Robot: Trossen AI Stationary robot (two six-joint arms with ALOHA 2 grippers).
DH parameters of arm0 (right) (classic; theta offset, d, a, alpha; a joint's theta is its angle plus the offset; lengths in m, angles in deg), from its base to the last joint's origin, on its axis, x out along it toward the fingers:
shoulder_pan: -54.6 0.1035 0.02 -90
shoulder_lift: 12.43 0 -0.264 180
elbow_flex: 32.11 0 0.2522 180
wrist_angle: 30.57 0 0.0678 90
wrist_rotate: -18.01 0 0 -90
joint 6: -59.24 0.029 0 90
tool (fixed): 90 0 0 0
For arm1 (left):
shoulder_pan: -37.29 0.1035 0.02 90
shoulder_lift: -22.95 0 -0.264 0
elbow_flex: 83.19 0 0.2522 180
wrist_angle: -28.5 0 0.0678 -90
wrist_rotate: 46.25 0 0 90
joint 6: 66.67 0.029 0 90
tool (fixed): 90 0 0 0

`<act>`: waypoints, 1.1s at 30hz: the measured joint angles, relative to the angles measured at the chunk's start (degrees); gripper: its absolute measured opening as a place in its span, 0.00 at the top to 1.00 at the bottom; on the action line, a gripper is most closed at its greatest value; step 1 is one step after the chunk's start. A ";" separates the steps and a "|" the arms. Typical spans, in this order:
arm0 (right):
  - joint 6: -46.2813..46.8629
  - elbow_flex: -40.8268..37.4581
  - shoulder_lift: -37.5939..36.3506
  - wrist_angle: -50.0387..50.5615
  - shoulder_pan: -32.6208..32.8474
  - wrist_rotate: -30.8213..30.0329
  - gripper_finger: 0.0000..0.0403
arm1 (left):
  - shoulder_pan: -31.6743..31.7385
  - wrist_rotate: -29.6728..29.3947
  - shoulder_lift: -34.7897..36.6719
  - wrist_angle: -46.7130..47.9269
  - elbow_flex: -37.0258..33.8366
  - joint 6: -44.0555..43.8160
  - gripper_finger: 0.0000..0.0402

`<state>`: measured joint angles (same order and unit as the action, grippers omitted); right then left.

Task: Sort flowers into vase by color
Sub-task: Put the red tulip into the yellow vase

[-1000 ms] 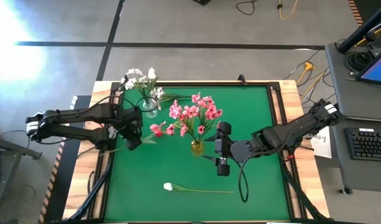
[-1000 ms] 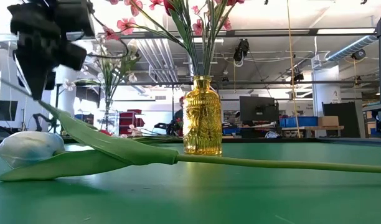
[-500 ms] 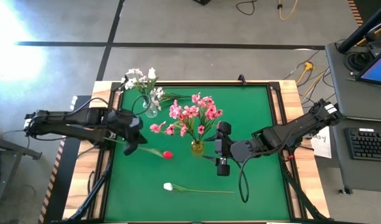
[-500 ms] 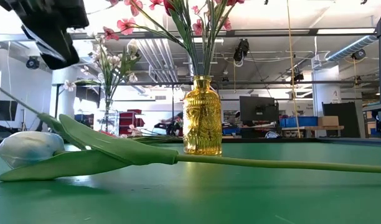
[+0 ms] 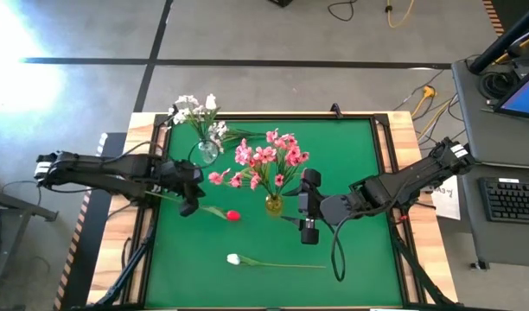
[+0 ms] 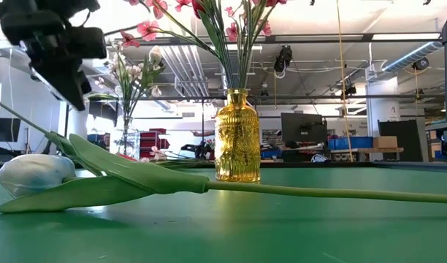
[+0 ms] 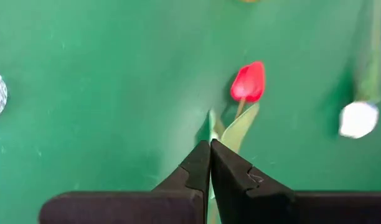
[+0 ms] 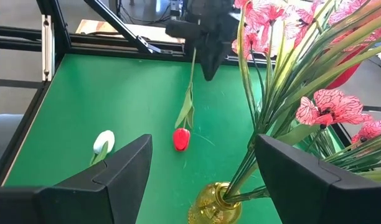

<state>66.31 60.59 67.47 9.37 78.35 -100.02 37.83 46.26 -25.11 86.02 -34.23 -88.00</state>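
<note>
No writing is legible; the left gripper [image 7: 210, 149] is shut and empty above a red tulip's [image 7: 248, 82] stem, the right gripper [image 8: 203, 155] gapes beside the yellow vase [image 8: 218, 202].

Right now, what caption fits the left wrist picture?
Left gripper shut and empty over the red tulip's stem above the green table.

The red tulip's [image 7: 248, 82] stem vanishes beneath the left gripper's [image 7: 210, 163] pinched fingers, the white tulip [image 7: 358, 119] is only a pale blur there, and the pink blossoms [image 6: 209, 18] run off the low view's top edge.
</note>
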 joint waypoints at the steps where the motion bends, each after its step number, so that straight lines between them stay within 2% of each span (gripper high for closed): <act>1: 0.10 0.00 0.00 -0.02 0.00 0.00 0.31 | 0.00 0.16 -0.64 0.09 -0.15 0.32 1.00; 5: 0.48 0.00 0.00 -0.09 0.00 0.00 0.31 | 0.00 3.46 -2.90 -0.23 0.40 1.84 1.00; 8: 0.48 0.00 0.00 -0.11 0.00 0.00 0.31 | -0.02 3.63 -4.12 -0.14 0.54 1.98 0.96; 12: 0.48 0.00 0.00 -0.11 0.00 0.00 0.31 | -0.11 3.59 -5.79 -0.14 0.57 2.69 0.86; 24: -0.22 0.00 0.00 -0.09 0.00 0.01 0.31 | -1.55 3.62 -13.56 -0.04 1.44 4.79 0.48; 28: -0.46 0.00 0.00 -0.07 0.00 0.00 0.31 | -2.09 3.62 -15.35 0.73 2.43 4.79 0.41; 33: -0.63 0.00 0.00 -0.06 0.00 0.00 0.31 | -2.12 3.62 -18.46 7.30 3.60 4.71 0.39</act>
<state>65.68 60.59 67.47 9.31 78.35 -100.02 35.71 49.88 -43.56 93.32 -30.63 -83.28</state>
